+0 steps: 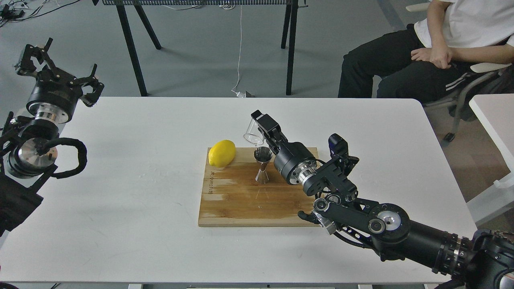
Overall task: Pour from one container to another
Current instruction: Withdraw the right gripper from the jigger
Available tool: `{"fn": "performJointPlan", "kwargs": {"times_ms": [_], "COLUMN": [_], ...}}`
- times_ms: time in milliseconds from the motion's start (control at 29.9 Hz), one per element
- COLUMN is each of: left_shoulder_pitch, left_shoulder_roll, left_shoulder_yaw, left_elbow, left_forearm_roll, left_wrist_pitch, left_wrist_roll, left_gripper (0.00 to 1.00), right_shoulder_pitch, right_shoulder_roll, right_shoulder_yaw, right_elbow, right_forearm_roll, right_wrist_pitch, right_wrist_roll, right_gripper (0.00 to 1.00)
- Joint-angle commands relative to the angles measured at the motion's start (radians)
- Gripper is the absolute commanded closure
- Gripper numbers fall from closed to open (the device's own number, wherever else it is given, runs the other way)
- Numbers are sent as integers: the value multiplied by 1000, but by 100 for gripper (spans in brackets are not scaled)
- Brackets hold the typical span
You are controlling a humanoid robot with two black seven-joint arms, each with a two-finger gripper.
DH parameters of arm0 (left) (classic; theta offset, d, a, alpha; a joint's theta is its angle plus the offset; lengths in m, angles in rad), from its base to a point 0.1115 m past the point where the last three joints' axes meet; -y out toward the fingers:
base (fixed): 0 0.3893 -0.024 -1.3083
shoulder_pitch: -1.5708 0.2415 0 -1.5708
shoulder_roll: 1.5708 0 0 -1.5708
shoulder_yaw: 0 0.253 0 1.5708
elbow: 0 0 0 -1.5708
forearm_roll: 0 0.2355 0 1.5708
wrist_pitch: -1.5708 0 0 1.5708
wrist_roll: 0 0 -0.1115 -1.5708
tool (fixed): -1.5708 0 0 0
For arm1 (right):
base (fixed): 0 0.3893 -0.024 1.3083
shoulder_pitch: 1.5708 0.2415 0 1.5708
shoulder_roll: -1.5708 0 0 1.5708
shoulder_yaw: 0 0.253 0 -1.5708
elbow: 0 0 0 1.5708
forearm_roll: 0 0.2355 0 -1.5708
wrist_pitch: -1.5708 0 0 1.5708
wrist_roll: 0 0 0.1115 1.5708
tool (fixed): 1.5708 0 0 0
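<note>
Right gripper [260, 125] clamps cup [253, 134], tilted just above jigger [263, 164]: pour step. Contents hard to see. Next: keep mouth over jigger. Left gripper [60, 66] spread wide, empty.

Grey floor [200, 48] behind white table [140, 224]; black-legged bench [136, 52] beyond it, seated person [433, 52] off its far-right corner.

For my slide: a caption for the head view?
Right gripper tips a glass cup above the steel jigger.
</note>
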Motion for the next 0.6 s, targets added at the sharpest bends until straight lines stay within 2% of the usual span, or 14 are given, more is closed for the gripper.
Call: {"fn": "performJointPlan", "kwargs": {"times_ms": [0, 401, 569], "left_shoulder_pitch": [0, 0, 0], "left_shoulder_roll": [0, 0, 0], "left_shoulder_yaw": [0, 0, -2], "left_elbow": [0, 0, 0], "left_forearm_roll": [1, -1, -1], "left_wrist_pitch": [0, 0, 0], "left_wrist_roll": [0, 0, 0], "left_gripper": [0, 0, 0], "right_shoulder_pitch": [4, 9, -5], "right_shoulder_roll": [1, -14, -73], "right_shoulder_yaw": [-12, -51, -14], "right_elbow": [-15, -26, 20], "right_forearm_roll": [-35, -70, 9], "right_wrist_pitch": [0, 0, 0], "right_wrist_roll": [17, 84, 63], "right_gripper": [64, 64, 64]}}
